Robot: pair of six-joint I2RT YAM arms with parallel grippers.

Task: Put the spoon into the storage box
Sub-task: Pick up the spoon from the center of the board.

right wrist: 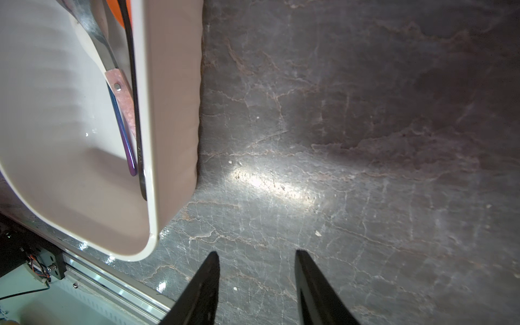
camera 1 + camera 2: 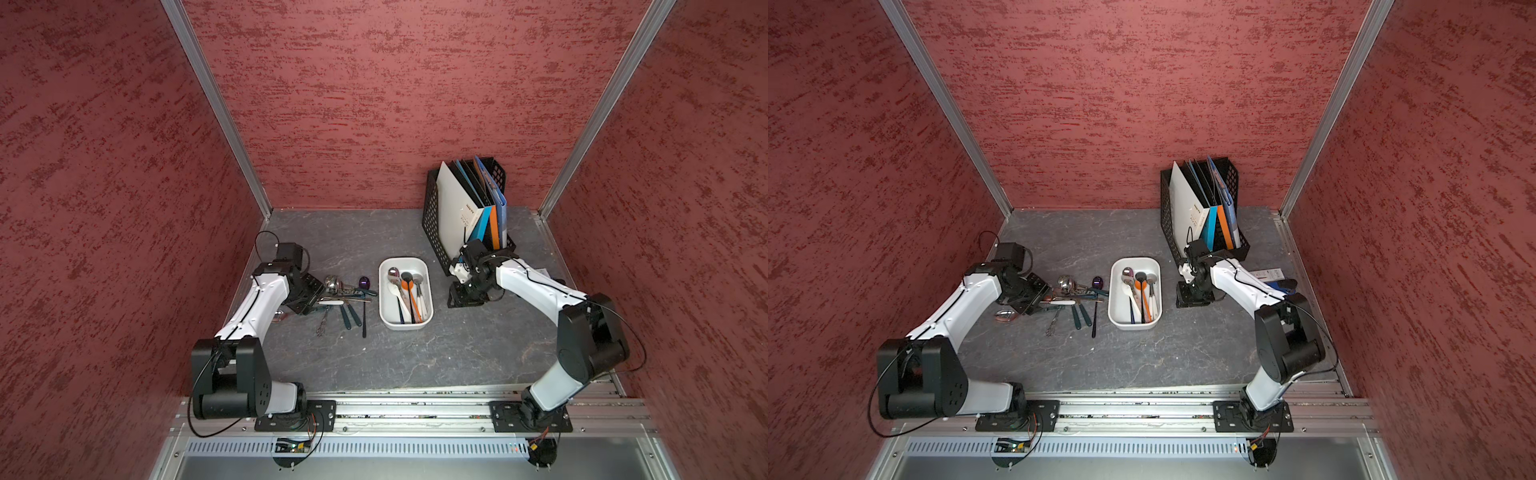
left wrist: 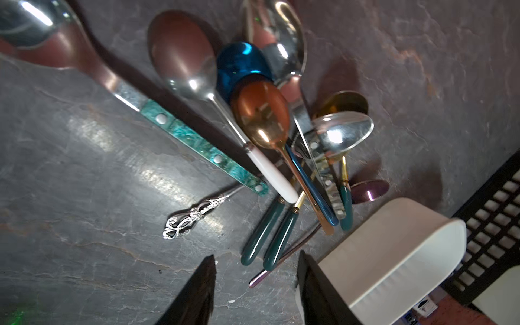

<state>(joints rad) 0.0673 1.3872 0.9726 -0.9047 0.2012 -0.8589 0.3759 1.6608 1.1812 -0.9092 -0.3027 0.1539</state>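
Observation:
Several loose spoons (image 2: 345, 296) (image 2: 1075, 296) lie in a heap on the grey table, left of the white storage box (image 2: 385, 316) (image 2: 1113, 312), which holds several spoons (image 2: 409, 295). My left gripper (image 2: 306, 297) (image 3: 257, 255) is open just over the heap's left side, gripping nothing. In the left wrist view I see a green-handled steel spoon (image 3: 197, 140), a white-handled spoon (image 3: 183, 56), a copper spoon (image 3: 261, 112) and the box's outer wall (image 3: 394, 253). My right gripper (image 2: 462, 296) (image 1: 257, 252) is open over bare table, right of the box (image 1: 168, 112).
A black perforated file rack (image 2: 432, 224) (image 2: 1167, 208) with folders stands behind the right gripper. One spoon bowl (image 2: 1005, 316) lies under the left forearm. Small items (image 2: 1273, 275) sit by the right wall. Red walls close three sides; an aluminium rail runs along the front.

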